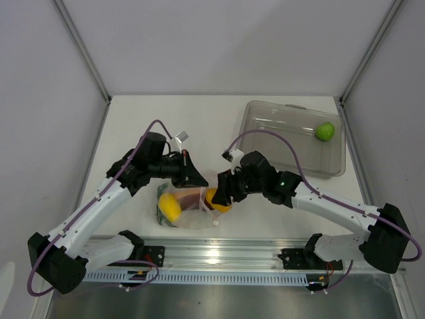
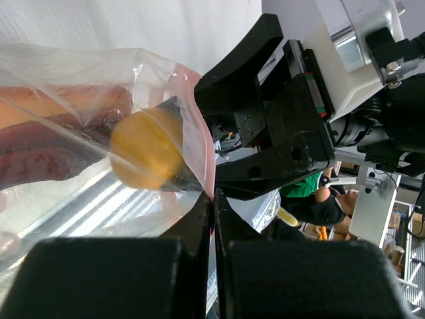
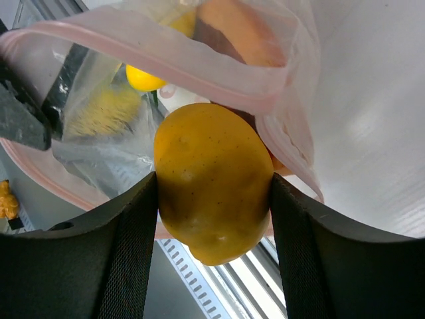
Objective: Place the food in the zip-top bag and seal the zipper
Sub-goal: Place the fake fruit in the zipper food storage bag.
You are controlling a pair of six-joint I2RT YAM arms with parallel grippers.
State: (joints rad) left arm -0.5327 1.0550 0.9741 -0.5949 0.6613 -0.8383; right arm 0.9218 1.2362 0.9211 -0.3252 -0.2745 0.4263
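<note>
The zip-top bag (image 1: 189, 211) lies near the table's front edge with its mouth held open. My left gripper (image 1: 196, 175) is shut on the pink zipper (image 2: 207, 169) at the mouth's rim. A yellow lemon (image 1: 170, 207) and a reddish-brown meat slice (image 1: 192, 196) show through the plastic. My right gripper (image 1: 222, 194) is shut on a rounded orange-yellow fruit (image 3: 212, 179) right at the bag's mouth (image 3: 166, 46), partly past the rim. The green lime (image 1: 325, 131) sits in the clear tray.
A rigid clear tray (image 1: 279, 126) stands at the back right with the lime in its far right corner. A metal rail (image 1: 219, 259) runs along the near edge, just in front of the bag. Grey walls close in the table's left, back and right.
</note>
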